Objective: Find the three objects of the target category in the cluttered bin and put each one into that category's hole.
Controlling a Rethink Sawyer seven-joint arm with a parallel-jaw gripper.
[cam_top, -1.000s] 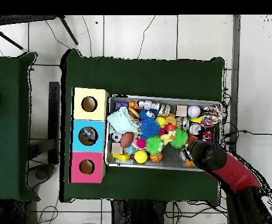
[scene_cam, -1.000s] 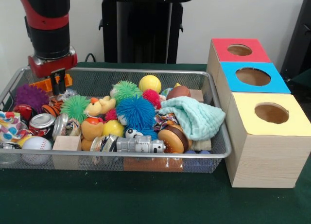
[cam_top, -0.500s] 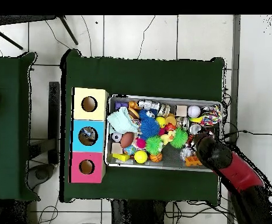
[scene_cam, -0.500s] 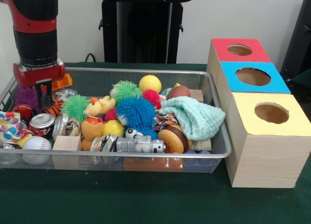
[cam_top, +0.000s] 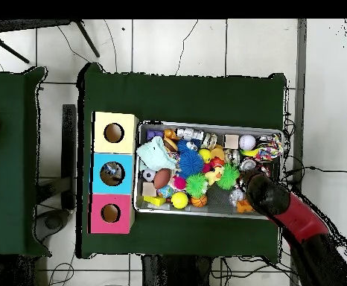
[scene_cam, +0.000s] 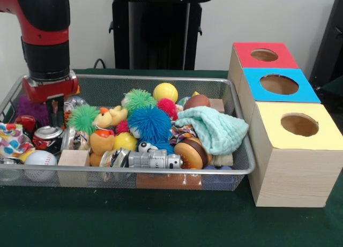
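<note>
A wire mesh bin (scene_cam: 161, 79) is packed with toys. On its left side lie a green spiky ball (scene_cam: 83, 119), a purple spiky ball (scene_cam: 25, 104), a soda can (scene_cam: 47, 134) and a baseball (scene_cam: 40, 159). My gripper (scene_cam: 55, 114) hangs low over that side, between the two spiky balls and just above the can. It looks open, with nothing held. In the overhead view the arm (cam_top: 272, 202) hides the gripper. Three wooden boxes with round holes stand beside the bin: red (scene_cam: 264, 55), blue (scene_cam: 279, 84) and yellow (scene_cam: 299, 125).
A blue spiky ball (scene_cam: 149, 124), yellow ball (scene_cam: 165, 91), rubber duck (scene_cam: 110, 117), toy burger (scene_cam: 190, 153) and teal cloth (scene_cam: 214, 130) fill the bin's middle and right. A wooden block (scene_cam: 74, 158) sits at the front rim. In the overhead view the boxes (cam_top: 113, 173) line the bin's left side.
The arm swung from the bin's back corner to its left edge, then came slightly back toward the middle and lower. An orange piece seen behind it earlier is now covered.
</note>
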